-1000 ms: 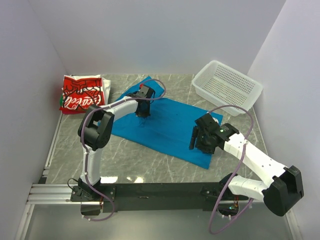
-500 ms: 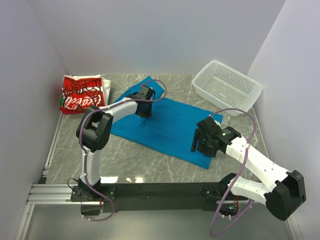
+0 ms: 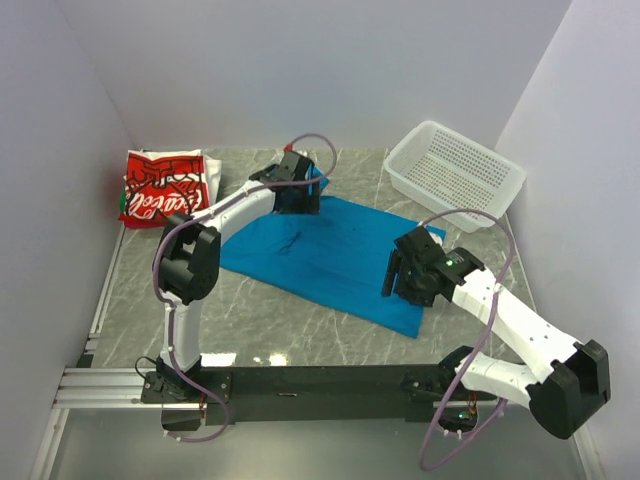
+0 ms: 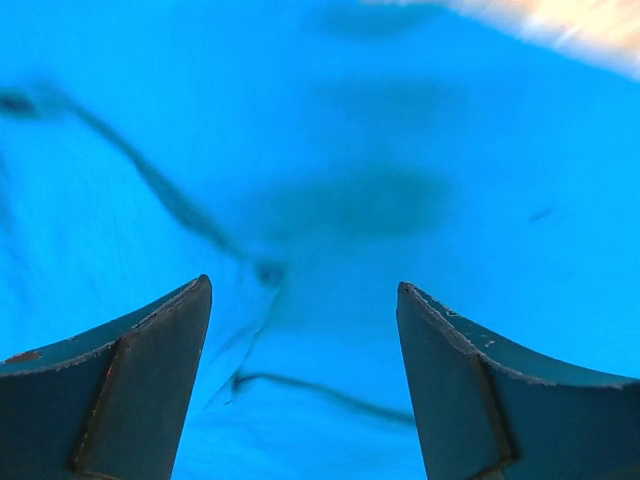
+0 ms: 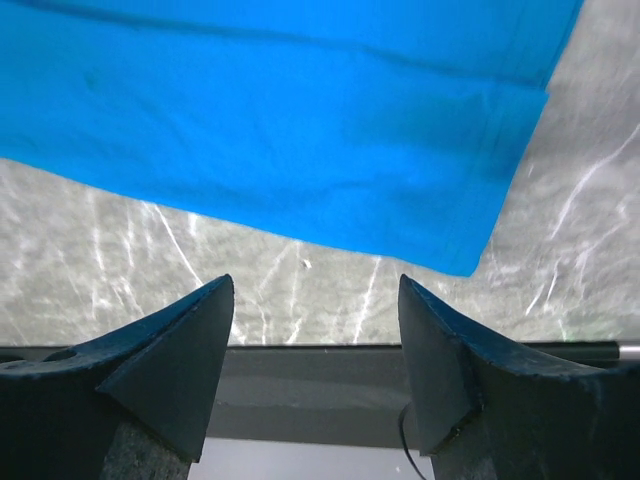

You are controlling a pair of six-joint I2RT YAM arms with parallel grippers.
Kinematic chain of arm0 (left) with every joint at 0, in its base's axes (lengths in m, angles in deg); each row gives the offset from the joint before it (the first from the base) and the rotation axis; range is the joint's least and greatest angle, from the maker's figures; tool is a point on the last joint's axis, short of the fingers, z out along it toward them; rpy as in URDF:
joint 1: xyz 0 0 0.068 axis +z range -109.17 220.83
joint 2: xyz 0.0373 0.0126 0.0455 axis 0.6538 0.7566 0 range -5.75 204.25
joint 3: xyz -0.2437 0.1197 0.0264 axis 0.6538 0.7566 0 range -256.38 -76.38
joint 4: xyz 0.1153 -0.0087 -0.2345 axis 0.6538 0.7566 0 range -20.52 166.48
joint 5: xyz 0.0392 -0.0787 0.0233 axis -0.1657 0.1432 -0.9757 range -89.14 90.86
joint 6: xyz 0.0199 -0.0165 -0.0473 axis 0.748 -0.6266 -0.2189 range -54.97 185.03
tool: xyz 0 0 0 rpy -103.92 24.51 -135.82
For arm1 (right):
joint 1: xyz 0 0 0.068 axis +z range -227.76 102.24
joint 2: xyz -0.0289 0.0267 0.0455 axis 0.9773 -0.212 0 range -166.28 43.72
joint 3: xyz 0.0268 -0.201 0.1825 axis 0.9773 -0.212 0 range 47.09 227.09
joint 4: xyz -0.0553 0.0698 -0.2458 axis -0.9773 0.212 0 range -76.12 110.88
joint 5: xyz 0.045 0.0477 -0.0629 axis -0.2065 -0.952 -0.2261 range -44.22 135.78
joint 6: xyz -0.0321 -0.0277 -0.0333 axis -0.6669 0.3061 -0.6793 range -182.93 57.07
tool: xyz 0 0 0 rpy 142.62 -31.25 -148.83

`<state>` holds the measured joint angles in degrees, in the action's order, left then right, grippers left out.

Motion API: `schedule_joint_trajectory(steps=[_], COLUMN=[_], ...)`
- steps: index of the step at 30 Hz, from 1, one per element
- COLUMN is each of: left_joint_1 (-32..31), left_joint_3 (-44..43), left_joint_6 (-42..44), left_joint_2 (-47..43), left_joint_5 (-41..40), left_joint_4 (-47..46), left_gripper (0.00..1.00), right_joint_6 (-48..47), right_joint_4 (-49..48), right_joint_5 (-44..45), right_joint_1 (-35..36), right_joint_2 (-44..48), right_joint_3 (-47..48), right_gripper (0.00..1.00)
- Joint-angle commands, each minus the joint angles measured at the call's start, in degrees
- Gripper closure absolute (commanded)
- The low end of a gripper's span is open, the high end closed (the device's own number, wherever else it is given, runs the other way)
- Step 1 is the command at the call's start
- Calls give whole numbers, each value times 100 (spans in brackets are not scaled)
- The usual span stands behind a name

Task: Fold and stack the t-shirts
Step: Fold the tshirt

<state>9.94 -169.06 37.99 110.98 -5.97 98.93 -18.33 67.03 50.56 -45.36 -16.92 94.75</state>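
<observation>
A bright-blue t-shirt [image 3: 335, 255] lies spread flat on the marble table [image 3: 280, 320]. My left gripper [image 3: 299, 198] hovers over its far left part, open, with nothing between the fingers. In the left wrist view that gripper [image 4: 305, 290] looks down at a slant on creased blue cloth [image 4: 330, 180]. My right gripper [image 3: 395, 282] hangs open above the shirt's near right corner. In the right wrist view that gripper [image 5: 315, 285] is empty, and the blue shirt's hem and corner [image 5: 470, 240] lie just beyond it. A folded red-and-white t-shirt [image 3: 160, 187] with white lettering sits at the far left.
A white perforated basket [image 3: 455, 172] stands at the far right corner. Walls close in on the left, back and right. The black base rail [image 3: 320, 380] runs along the near edge, and it also shows as a dark rail [image 5: 310, 390] in the right wrist view.
My left gripper has opened, let go of the blue shirt and moved up and toward the far edge. The right gripper has shifted only slightly.
</observation>
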Motion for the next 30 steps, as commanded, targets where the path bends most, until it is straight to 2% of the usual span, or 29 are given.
schedule_joint_trajectory(steps=[1, 8, 11, 14, 15, 21, 30], left_joint_1=[-22, -4, 118, 311, 364, 839, 1024], left_joint_3=[-794, -1647, -1797, -1149, -651, 986, 1946], left_joint_6=[-195, -301, -362, -345, -345, -372, -397], left_joint_2=[25, 429, 491, 141, -95, -756, -801], left_joint_5=[-187, -476, -591, -609, -618, -434, -143], left_joint_4=[209, 482, 667, 343, 211, -457, -880], left_gripper=[20, 17, 15, 15, 14, 14, 13], right_joint_6=[-328, -1023, -1225, -1313, -1340, -1349, -1296], right_joint_4=[-111, -717, -876, -1060, -1113, -1333, -1772], right_joint_5=[348, 173, 111, 15, -11, -249, -311], right_joint_1=[-225, -1033, -1166, -1166, -1166, -1148, -1148], right_joint_2=[-288, -1194, -1599, -1872, -1933, -2259, -2812], right_joint_3=[472, 946, 1148, 1211, 1202, 1123, 666], right_gripper=[26, 26, 26, 27, 27, 28, 28])
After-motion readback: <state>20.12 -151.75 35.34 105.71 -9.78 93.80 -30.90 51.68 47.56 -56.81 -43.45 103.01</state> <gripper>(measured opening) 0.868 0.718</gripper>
